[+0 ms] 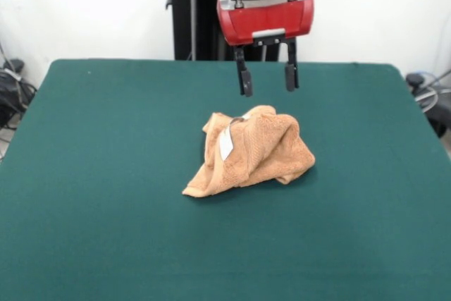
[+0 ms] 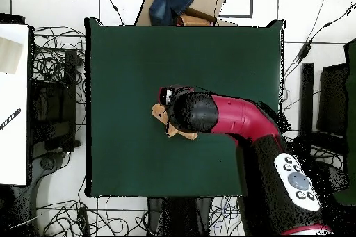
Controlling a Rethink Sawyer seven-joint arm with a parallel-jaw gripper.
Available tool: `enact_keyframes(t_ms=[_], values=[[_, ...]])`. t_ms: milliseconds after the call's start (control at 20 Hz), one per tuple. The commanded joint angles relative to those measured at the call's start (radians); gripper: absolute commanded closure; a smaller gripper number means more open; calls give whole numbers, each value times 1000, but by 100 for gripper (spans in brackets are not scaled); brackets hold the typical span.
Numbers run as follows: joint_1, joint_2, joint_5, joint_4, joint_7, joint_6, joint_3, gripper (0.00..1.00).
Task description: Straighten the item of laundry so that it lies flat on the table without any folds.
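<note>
The tool (image 1: 267, 80) hung open and empty above the crumpled towel (image 1: 250, 151) on the desk (image 1: 106, 174), apparently needing to descend onto an edge.

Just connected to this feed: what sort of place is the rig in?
Probably a robotics lab: a green-topped table holding only a crumpled towel, loose cables across the floor, and a cardboard box beside the table.

Overhead, the arm (image 2: 229, 117) hides most of the towel (image 2: 161, 115).
</note>
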Motion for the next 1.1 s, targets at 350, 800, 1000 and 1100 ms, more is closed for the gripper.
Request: enact_keyframes(t_ms=[350,800,1000,1100], values=[[-13,26,-7,75,41,-30,83,0],[3,24,-1,70,59,-21,73,0],[10,26,9,66,69,0,67,0],[9,29,11,67,69,0,69,0]])
